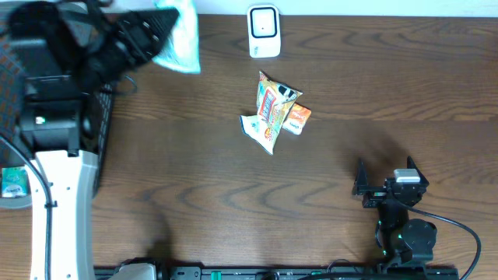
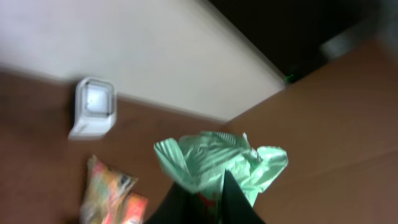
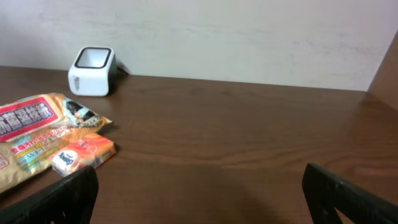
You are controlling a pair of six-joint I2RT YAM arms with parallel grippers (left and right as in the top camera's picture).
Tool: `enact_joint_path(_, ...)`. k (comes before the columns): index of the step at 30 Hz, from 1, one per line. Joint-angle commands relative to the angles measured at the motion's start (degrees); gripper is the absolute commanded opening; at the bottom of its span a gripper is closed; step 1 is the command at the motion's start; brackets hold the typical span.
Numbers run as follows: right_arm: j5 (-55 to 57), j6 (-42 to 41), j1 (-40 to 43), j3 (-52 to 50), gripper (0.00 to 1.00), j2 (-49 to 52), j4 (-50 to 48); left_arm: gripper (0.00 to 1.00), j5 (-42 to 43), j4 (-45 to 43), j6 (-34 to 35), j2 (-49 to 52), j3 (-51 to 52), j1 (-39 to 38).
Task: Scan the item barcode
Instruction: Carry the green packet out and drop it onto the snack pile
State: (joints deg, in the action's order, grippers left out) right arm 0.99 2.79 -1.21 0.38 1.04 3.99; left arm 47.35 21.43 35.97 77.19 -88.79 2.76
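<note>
Closest to the overhead lens, up at 10 o'clock: left gripper (image 1: 159, 31), raised off the table (image 1: 233, 210), pinched tight on a crinkled pale green bag (image 1: 177, 39). From the left wrist, bag bunched above two dark fingertips (image 2: 177, 205), everything blurred. Underneath, dark wood tabletop running edge to edge.

Down at 5 o'clock, right gripper (image 1: 385, 177), low by the near edge, jaws spread as wide as they go, holding nothing. From the right wrist, only bare wood between the two black fingers (image 3: 62, 199).

Near the middle, a little toward 12 o'clock, printed snack packet (image 1: 268, 109), lying flat, touched by neither arm.

At 12 o'clock by the far edge, white scanner (image 1: 264, 31), upright, window tilted upward, with the green bag apart from it at its 9 o'clock.

Touching the packet's 3 o'clock side, small orange box (image 1: 296, 118).
</note>
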Motion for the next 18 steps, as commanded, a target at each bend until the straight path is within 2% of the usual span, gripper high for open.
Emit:
enact_joint_path(1, -0.09, 0.48, -0.5, -0.07, 0.99, -0.28, 0.17, 0.07, -16.5, 7.58, -13.16, -0.24, -0.57, -5.62)
enact_joint_path(4, -0.09, 0.48, -0.5, -0.07, 0.99, -0.28, 0.17, 0.07, -25.64, 10.86, -16.5, 0.15, -0.46, -8.9)
enact_joint_path(7, -0.09, 0.48, -0.5, -0.07, 0.99, -0.28, 0.17, 0.08, -31.08, 13.84, -17.07, 0.72, -0.31, -11.52)
enact_joint_path(18, -0.09, 0.48, -0.5, -0.09, 0.99, -0.28, 0.17, 0.07, -31.98, 18.25, -17.33, 8.63, -0.31, -19.54)
